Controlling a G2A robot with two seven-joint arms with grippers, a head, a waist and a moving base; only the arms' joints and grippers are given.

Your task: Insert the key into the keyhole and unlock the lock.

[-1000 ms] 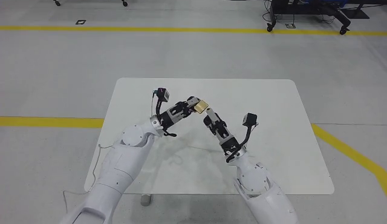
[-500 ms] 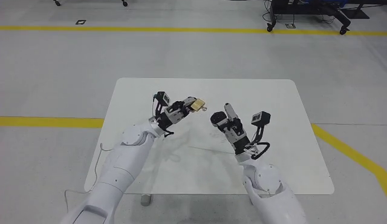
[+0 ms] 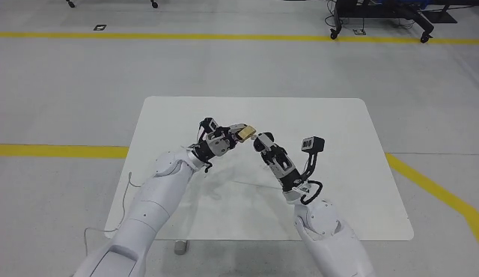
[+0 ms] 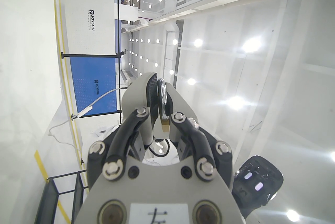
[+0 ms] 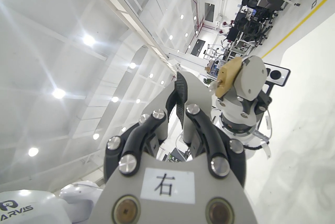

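A brass padlock hangs above the middle of the white table, and my left gripper is shut on it. In the left wrist view the lock's silver shackle and brass body sit between the fingers of the left gripper. In the right wrist view a small silver key sticks out of the padlock. My right gripper is shut with nothing seen between its fingers, a short way from the key. Seen from above, the right gripper sits just right of the lock.
A black camera module juts out from the right wrist. Yellow floor lines run behind and beside the table. A dark wheeled rack stands far back right.
The right gripper drew away from the lock to the right, then came back close beside it. The left arm kept the lock and shifted slightly.
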